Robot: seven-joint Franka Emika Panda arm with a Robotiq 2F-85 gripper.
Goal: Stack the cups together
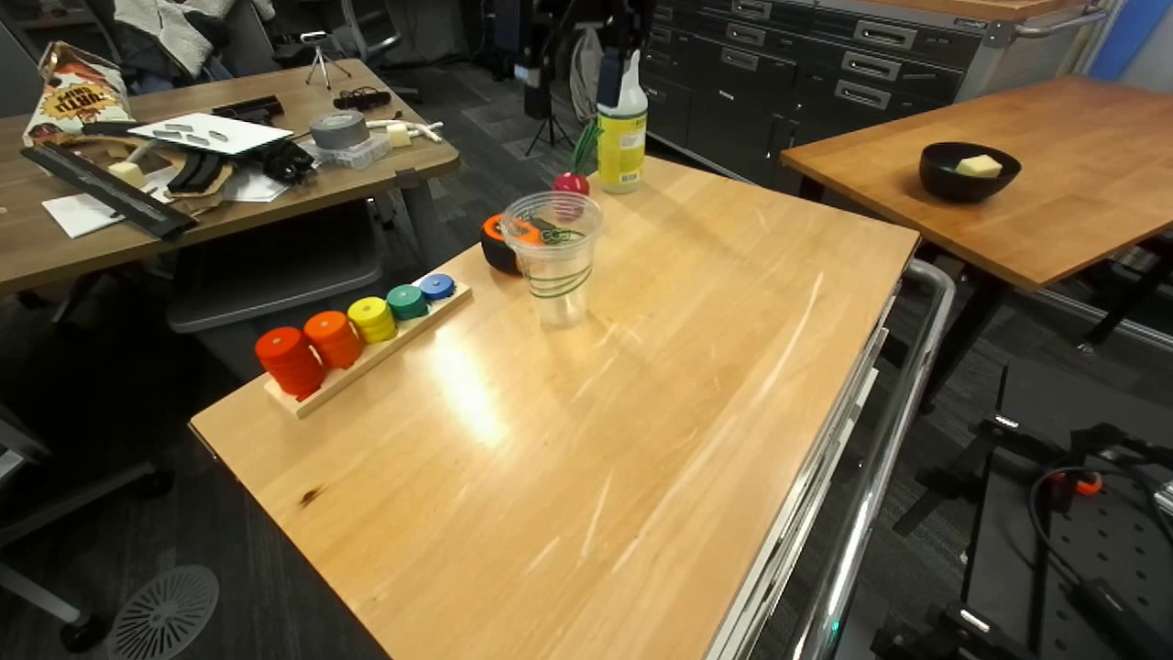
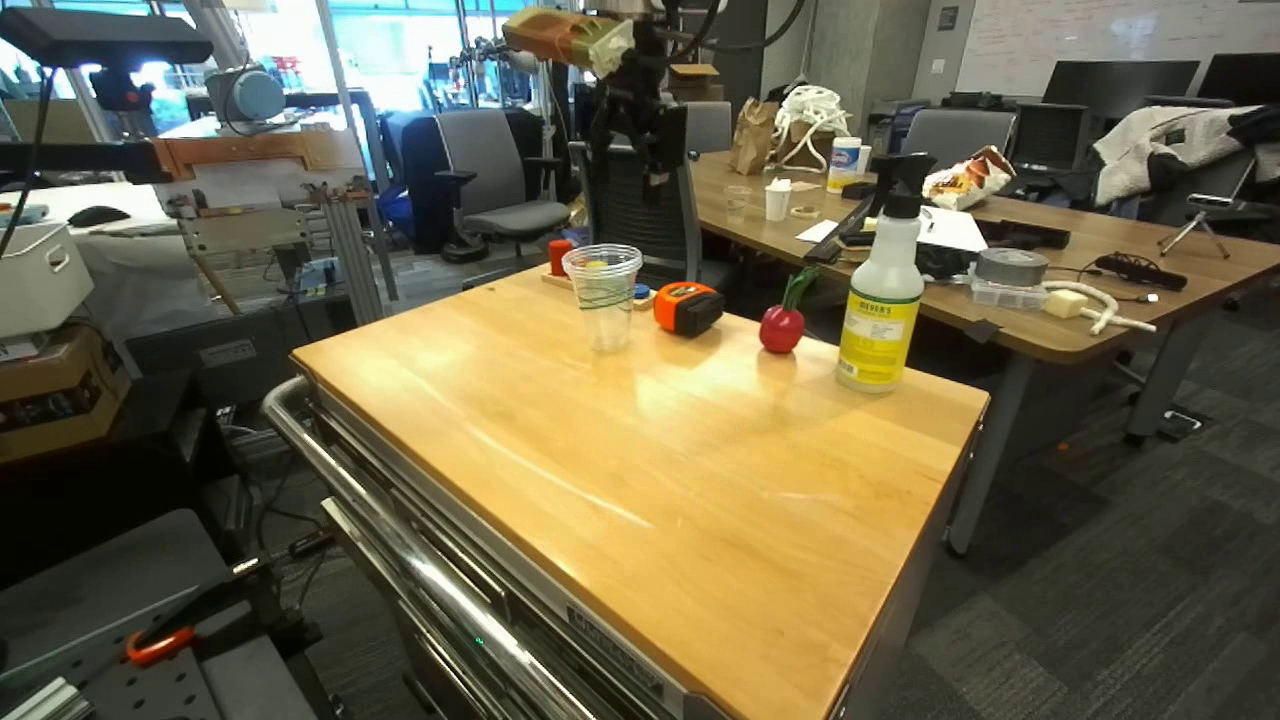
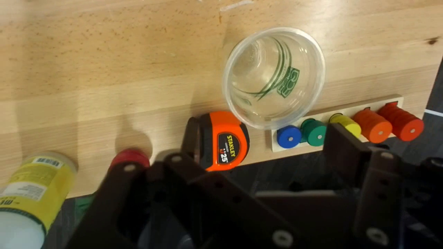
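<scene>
The clear, green-printed cups [image 2: 603, 302] stand near one edge of the table [image 1: 641, 412] as a single upright column, mouth up and narrow base down, long axis vertical; close-set rim lines show at the top, but how many cups are nested I cannot tell. Toward that edge an orange-and-black tape measure [image 3: 225, 141] crowds them, just beside but apart, and in the wrist view the rim overlaps its corner. A wooden rack of coloured rings [image 1: 383, 350] runs away along the edge, its blue end nearest the cups. Past the tape measure come a red radish-shaped piece [image 2: 781, 330] with a green top and then an upright spray bottle [image 2: 880, 310]. The jaws hang above, away from the cups; they are spread wide and hold nothing. In the wrist view the tape measure shows between their tips, and one jaw hides part of the rack.
</scene>
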